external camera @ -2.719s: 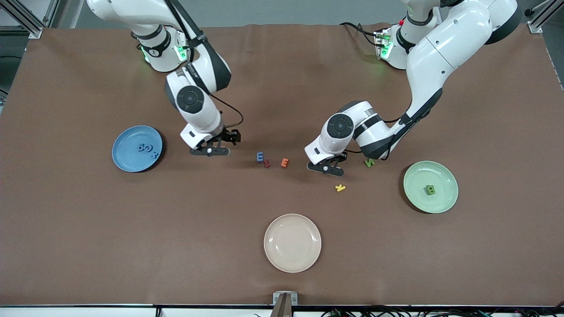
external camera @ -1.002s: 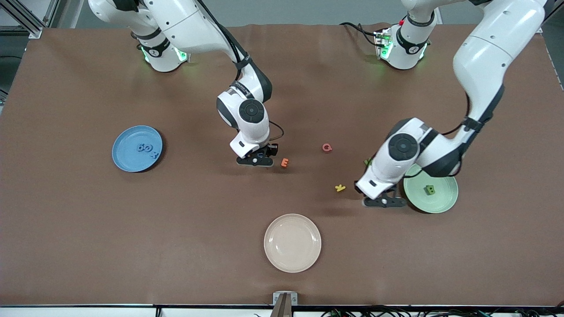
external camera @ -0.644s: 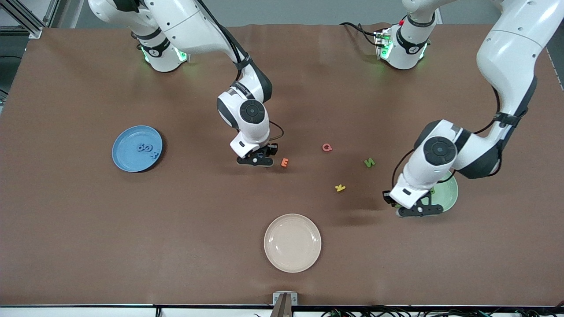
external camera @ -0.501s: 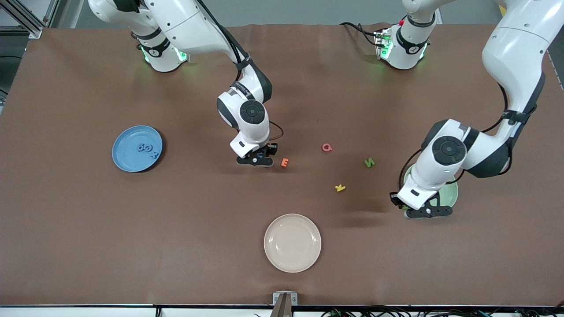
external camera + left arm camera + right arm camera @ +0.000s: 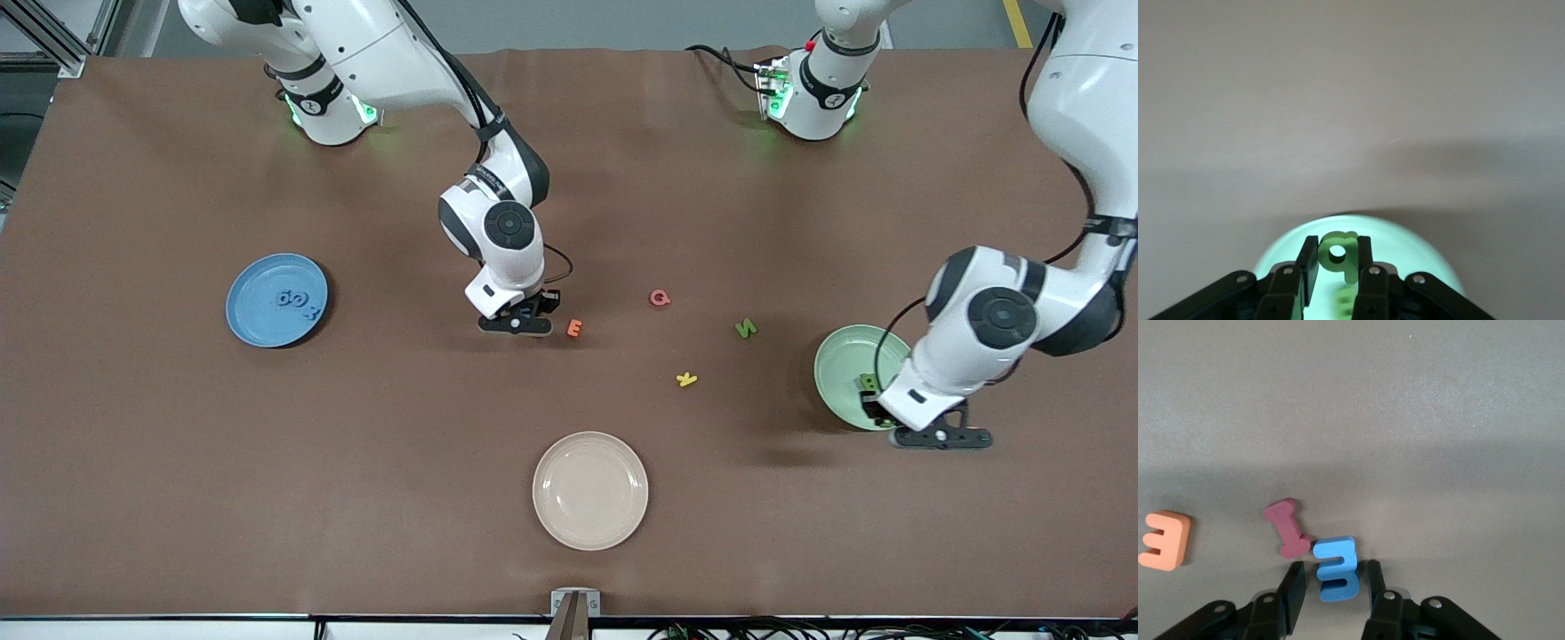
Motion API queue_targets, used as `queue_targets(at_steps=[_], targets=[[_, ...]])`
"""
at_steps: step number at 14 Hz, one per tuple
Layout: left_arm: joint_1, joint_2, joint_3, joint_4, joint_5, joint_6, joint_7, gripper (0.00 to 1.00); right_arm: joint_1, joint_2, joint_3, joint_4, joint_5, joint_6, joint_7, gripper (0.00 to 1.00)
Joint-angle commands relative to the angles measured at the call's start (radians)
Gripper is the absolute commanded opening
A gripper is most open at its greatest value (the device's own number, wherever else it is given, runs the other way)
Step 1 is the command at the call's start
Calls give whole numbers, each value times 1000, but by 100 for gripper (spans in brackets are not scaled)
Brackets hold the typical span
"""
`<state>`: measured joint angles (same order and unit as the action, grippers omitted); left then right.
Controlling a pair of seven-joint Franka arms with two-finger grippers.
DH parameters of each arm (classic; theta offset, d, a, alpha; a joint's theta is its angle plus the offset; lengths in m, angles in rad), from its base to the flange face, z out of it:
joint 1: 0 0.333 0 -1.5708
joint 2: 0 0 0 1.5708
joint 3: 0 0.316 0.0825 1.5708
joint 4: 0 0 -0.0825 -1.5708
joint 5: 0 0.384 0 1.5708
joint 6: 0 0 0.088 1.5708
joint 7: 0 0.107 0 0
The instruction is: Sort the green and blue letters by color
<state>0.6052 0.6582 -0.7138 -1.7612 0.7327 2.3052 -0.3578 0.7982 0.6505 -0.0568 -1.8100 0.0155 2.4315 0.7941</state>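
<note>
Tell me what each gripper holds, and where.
Left gripper pinches a green letter by its outer edges, over the green plate. Right gripper straddles the blue E, not yet clamped.

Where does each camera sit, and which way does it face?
Front view: high across the table, facing both arm bases; shows both arms, the blue plate, green plate, loose letters.
Left wrist view: on the left arm, looking down past the left claw, shut on a green letter over the green plate.
Right wrist view: on the right arm, looking down past the right claw straddling the blue E, red letter touching it.
Shared: the orange E shows in the front and right wrist views.
</note>
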Motion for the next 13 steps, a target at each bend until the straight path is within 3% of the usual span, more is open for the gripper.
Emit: queue_targets(at_steps=[1, 3, 5, 6, 9, 13], targets=[[56, -3, -12, -50, 13, -4, 65, 0, -10, 14, 2, -5, -17, 37, 4, 39], [100, -6, -15, -93, 13, 3, 91, 0, -14, 17, 2, -3, -19, 41, 4, 30], [132, -9, -18, -122, 13, 5, 123, 0, -16, 15, 2, 0, -17, 40, 2, 7], [149, -17, -30, -144, 13, 5, 128, 0, -19, 14, 0, 0, -17, 38, 4, 0], [205, -25, -96, -184, 11, 5, 106, 0, -51, 2, 0, -3, -16, 18, -6, 0], [206, -17, -105, -188, 10, 5, 106, 0, -146, -101, 2, -8, -14, -208, -155, 0]])
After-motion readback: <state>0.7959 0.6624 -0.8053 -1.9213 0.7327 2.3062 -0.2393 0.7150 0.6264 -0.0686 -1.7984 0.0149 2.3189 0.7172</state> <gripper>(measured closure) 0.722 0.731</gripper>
